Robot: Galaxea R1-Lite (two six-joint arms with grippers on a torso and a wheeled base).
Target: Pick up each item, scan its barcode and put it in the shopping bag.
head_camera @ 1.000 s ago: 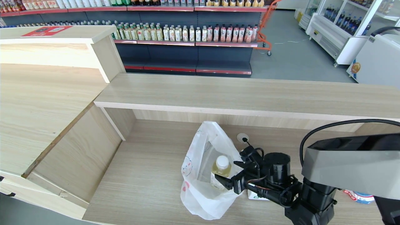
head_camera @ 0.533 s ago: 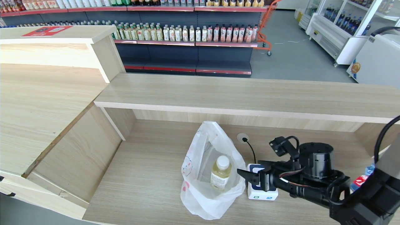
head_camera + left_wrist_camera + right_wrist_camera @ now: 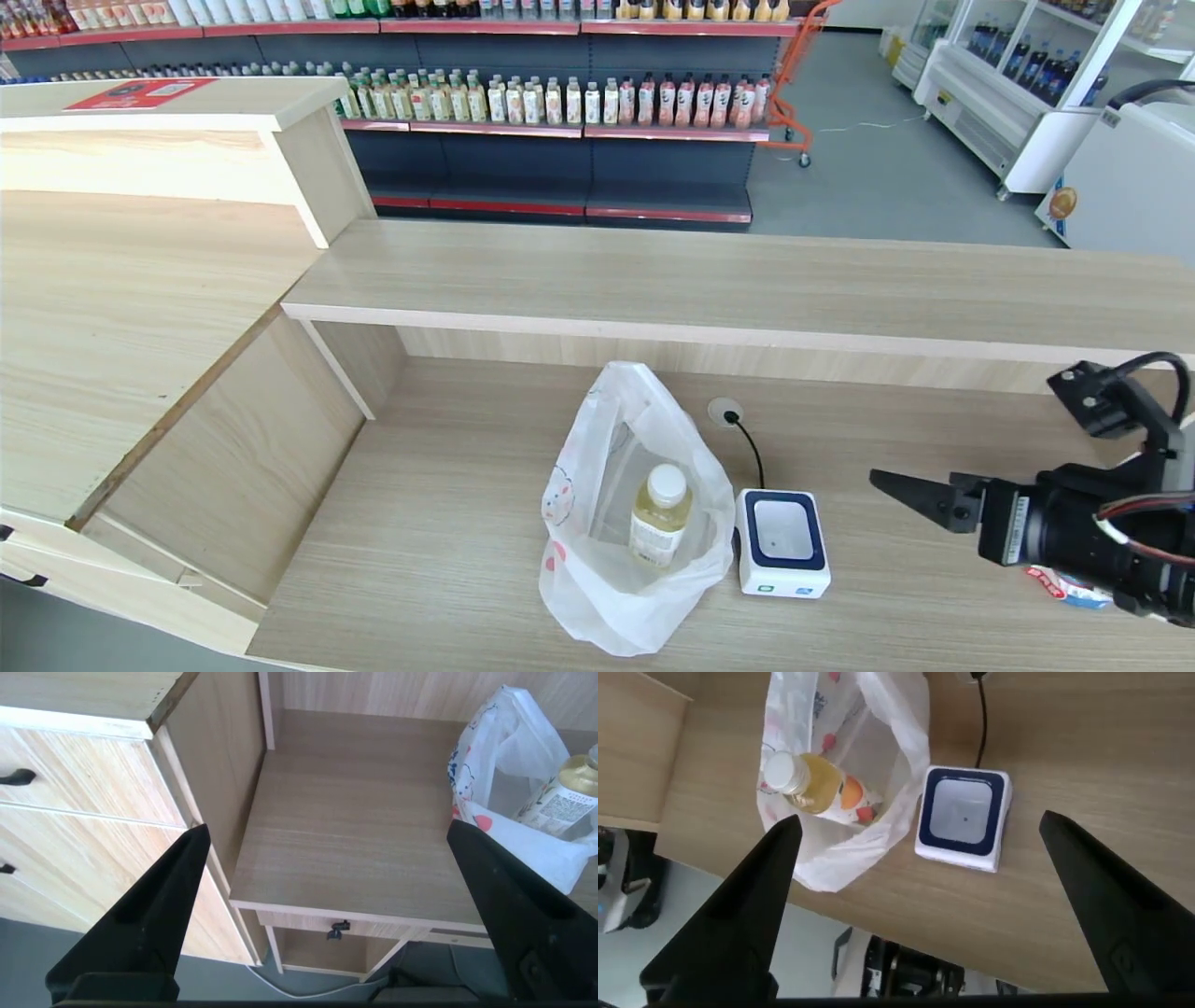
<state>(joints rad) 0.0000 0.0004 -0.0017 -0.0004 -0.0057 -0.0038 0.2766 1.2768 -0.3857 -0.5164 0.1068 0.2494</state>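
Note:
A white plastic shopping bag [image 3: 597,560] stands open on the lower counter. Upright inside it is a bottle [image 3: 660,515] of yellow drink with a white cap. Right beside the bag lies the white scanner [image 3: 782,542] with its dark blue window. My right gripper [image 3: 920,490] hovers open and empty to the right of the scanner. The right wrist view looks down on the bag [image 3: 831,849], bottle [image 3: 817,775] and scanner [image 3: 964,817] between the right gripper's [image 3: 917,819] spread fingers. My left gripper [image 3: 327,829] is open and empty, left of the bag [image 3: 509,812] near the counter's front edge.
A red, white and blue packet [image 3: 1069,586] lies on the counter under my right arm. The scanner's black cable [image 3: 752,448] runs to a grommet behind it. A raised ledge [image 3: 747,280] borders the counter's far side. A wooden side wall [image 3: 233,467] closes the left.
My right gripper has drawn back to the right, away from the bag and past the scanner. The bottle stays standing in the bag, and the scanner is now uncovered.

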